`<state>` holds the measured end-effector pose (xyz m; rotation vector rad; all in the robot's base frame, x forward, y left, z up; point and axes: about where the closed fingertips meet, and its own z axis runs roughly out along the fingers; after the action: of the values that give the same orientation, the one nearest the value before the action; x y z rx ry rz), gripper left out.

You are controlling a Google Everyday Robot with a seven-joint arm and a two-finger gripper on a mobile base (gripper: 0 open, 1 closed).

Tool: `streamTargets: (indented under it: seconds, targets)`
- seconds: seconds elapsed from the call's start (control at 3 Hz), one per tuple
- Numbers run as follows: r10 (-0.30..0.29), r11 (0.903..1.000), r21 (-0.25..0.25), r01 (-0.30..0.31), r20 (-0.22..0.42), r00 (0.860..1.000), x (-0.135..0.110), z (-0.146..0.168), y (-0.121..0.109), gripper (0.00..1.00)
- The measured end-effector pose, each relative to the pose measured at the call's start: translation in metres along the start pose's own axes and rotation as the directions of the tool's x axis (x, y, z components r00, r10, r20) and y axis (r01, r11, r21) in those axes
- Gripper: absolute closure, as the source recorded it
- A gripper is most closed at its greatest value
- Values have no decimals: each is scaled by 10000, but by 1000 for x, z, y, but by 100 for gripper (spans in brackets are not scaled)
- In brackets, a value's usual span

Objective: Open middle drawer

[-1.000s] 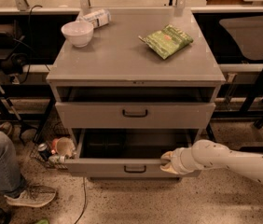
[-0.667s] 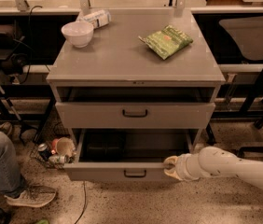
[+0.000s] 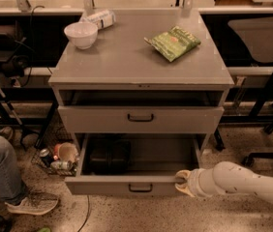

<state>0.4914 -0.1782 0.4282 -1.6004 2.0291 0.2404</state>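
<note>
The middle drawer (image 3: pixel 127 183) is a grey front with a small black handle (image 3: pixel 140 188). It is pulled well out of the grey cabinet (image 3: pixel 127 62), and its inside shows. A dark box (image 3: pixel 108 156) lies in its left half. My gripper (image 3: pixel 183 181) is at the right end of the drawer front's top edge, touching it. My white arm (image 3: pixel 243 180) reaches in from the lower right. The drawer above (image 3: pixel 140 120) has a wider grey front with a black handle and stands slightly out.
On the cabinet top are a white bowl (image 3: pixel 81 34), a lying can (image 3: pixel 99 18) and a green chip bag (image 3: pixel 173 42). Left of the cabinet is a wire basket with cans and a cup (image 3: pixel 59 158), and a seated person's leg and shoe (image 3: pixel 10 187). A chair base (image 3: pixel 272 129) stands right.
The middle drawer has slid further out toward the camera. My gripper moved with its front edge, down in the view.
</note>
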Motion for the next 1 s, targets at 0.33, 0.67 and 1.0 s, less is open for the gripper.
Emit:
streamTargets:
  seconds: [0.33, 0.67, 1.0]
  targets:
    - [0, 10000, 0, 0, 0, 10000, -1, -1, -1, 100]
    - [2, 10000, -1, -2, 1, 10000, -1, -2, -1, 100]
    - [563, 9981, -256, -564, -69, 9984, 12, -15, 32, 100]
